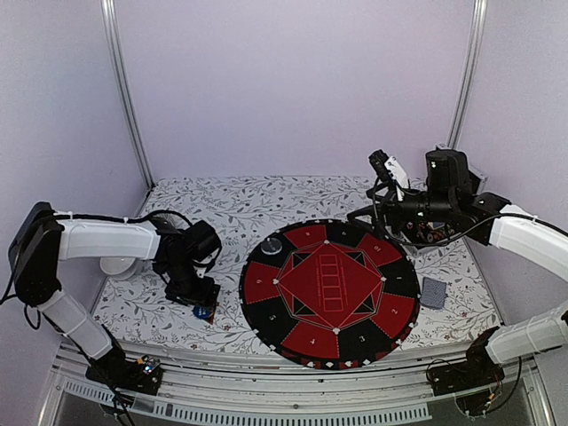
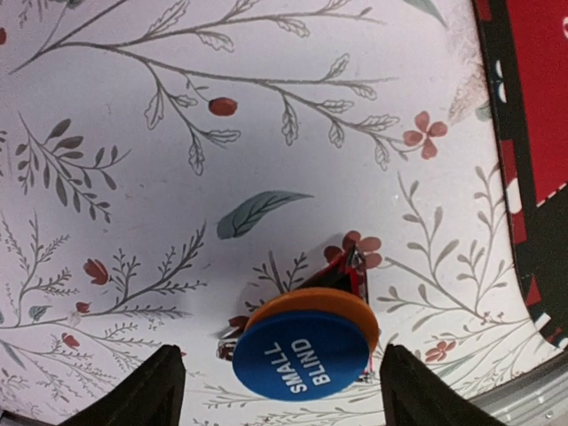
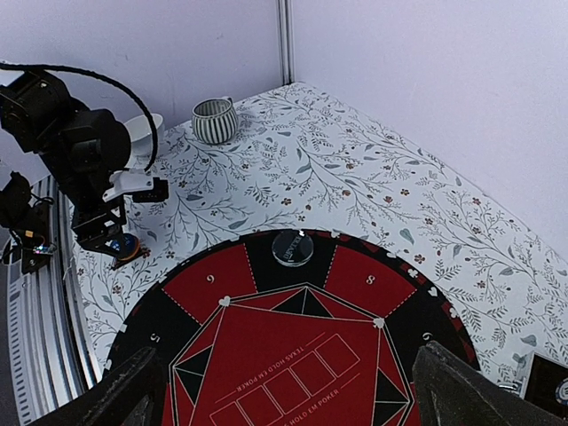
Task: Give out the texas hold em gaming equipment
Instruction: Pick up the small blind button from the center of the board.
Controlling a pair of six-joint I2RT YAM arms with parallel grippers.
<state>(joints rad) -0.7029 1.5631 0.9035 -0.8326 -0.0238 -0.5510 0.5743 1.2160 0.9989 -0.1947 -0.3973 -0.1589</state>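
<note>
Left jaws hang released either side of the blue disc [image 2: 297,359], stacked on an orange disc [image 2: 312,302] and black-red triangle [image 2: 349,269] near the table's [image 2: 177,177] front-left corner; right jaws spread wide above the mat [image 3: 302,355].

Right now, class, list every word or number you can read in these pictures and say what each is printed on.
"SMALL BLIND": on the blue disc.
"TEXAS HOLD EM POKER": on the round mat, at its centre.
"5", "8": on the mat's outer sectors; the other numbers are unclear.
Dark disc on the mat: lettering too blurred to read.
</note>
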